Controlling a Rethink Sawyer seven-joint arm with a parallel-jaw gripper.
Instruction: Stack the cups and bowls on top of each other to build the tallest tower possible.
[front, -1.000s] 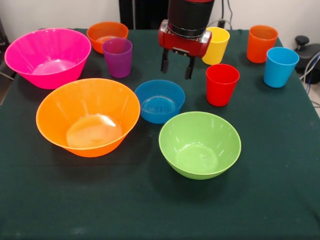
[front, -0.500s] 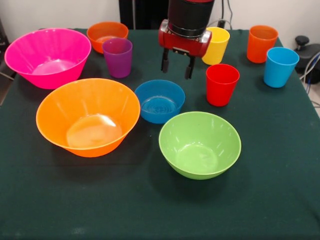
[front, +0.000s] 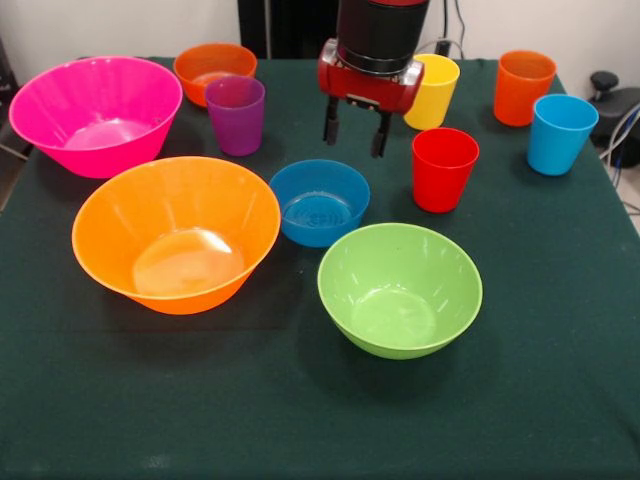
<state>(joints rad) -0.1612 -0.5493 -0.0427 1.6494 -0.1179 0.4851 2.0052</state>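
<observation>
All bowls and cups stand apart, upright on the green table; no tower stands. Large pink bowl (front: 96, 112) far left, small orange bowl (front: 214, 70) behind the purple cup (front: 236, 114). Large orange bowl (front: 176, 232) front left, small blue bowl (front: 319, 201) centre, green bowl (front: 400, 287) front right. Red cup (front: 444, 167), yellow cup (front: 432, 91), orange cup (front: 523, 87) and light blue cup (front: 560, 133) stand at the right. My gripper (front: 354, 134) hangs open and empty above the table behind the blue bowl, between the purple and red cups.
The table's dark green cloth (front: 300, 420) spreads toward the front edge. A black device with cables (front: 612, 100) sits off the table's right side. The robot's dark pedestal (front: 285, 25) stands behind the table.
</observation>
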